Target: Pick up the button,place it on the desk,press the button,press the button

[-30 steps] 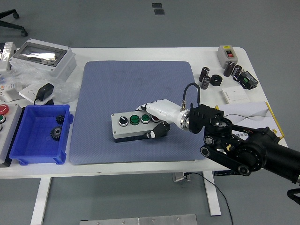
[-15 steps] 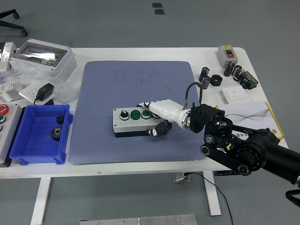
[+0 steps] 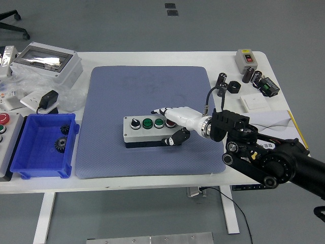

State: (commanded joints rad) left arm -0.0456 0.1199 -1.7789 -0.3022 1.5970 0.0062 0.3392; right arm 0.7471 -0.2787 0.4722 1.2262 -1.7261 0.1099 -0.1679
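A grey button box (image 3: 144, 131) with a black knob, two green buttons and a red one lies on the blue mat (image 3: 147, 91), near its front middle. My right hand (image 3: 171, 127) comes in from the right and is at the box's right end. Its white fingers (image 3: 165, 113) lie over the top there and hide part of the red button. The thumb (image 3: 173, 139) is at the front side. The box rests on the mat. The left arm does not show.
At the left stands a blue bin (image 3: 30, 163) with black gears, behind it a grey enclosure (image 3: 45, 63) and a black adapter (image 3: 49, 98). At the right lie black cylinders (image 3: 227, 84), a grey switch box (image 3: 247, 58), a white plate (image 3: 255, 103) and paper (image 3: 271, 119).
My right hand has drawn back a little to the right, letting go of the button box; the box has slid slightly right on the mat.
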